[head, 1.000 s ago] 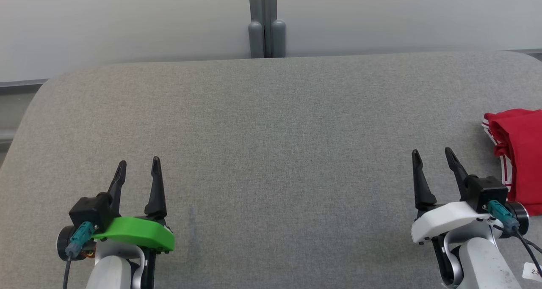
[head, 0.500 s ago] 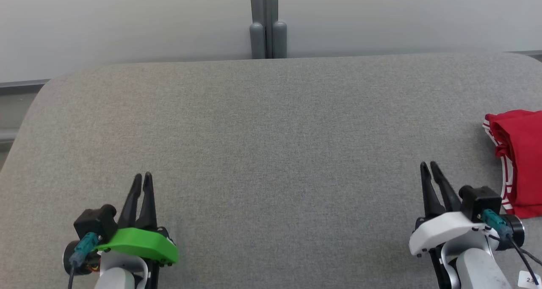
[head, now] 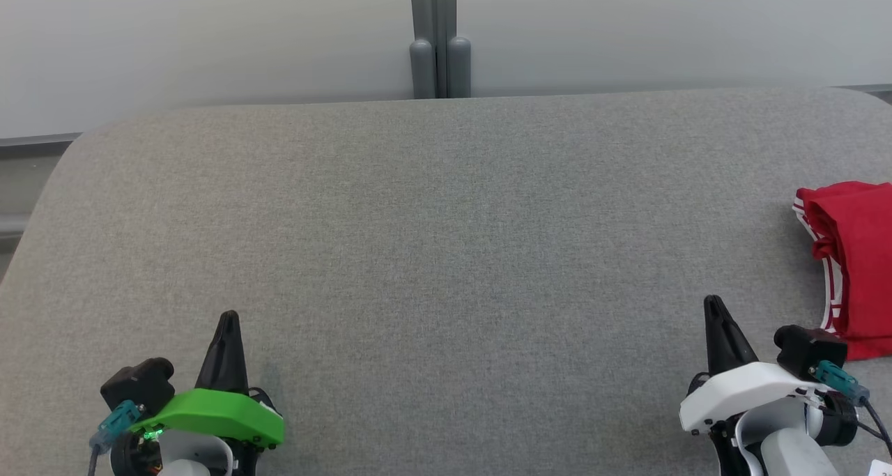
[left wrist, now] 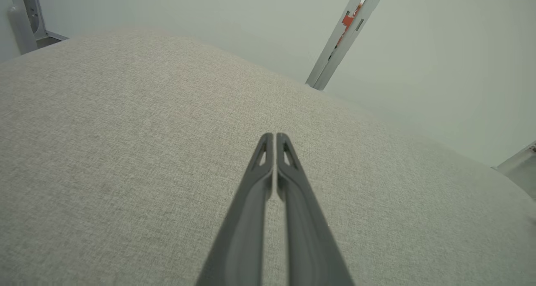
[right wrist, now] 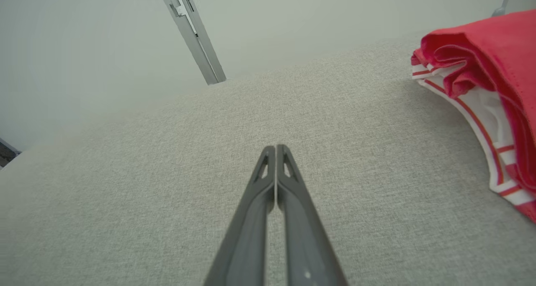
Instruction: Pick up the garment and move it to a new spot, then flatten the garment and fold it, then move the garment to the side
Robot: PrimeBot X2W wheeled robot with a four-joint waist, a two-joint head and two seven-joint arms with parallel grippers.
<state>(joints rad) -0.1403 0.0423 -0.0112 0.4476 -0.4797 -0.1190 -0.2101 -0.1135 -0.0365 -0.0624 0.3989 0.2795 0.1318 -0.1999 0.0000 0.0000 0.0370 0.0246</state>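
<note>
A grey surface (head: 446, 253) is backed by a pale wall (head: 209, 37); a garment (head: 860, 253) is laid at right. The left gripper (head: 228, 317) and right gripper (head: 712, 302) are closed, empty.

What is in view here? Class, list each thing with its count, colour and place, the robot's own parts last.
garment: one, red with white striped trim, folded, right edge of the table.
table: one, grey cloth-covered, across the head view.
post: one, grey, upright behind the table's far edge.
wall: one, pale, behind the table.
left gripper: one, dark fingers shut, green housing, lower left, empty.
right gripper: one, dark fingers shut, white housing, lower right, apart from the garment.
</note>
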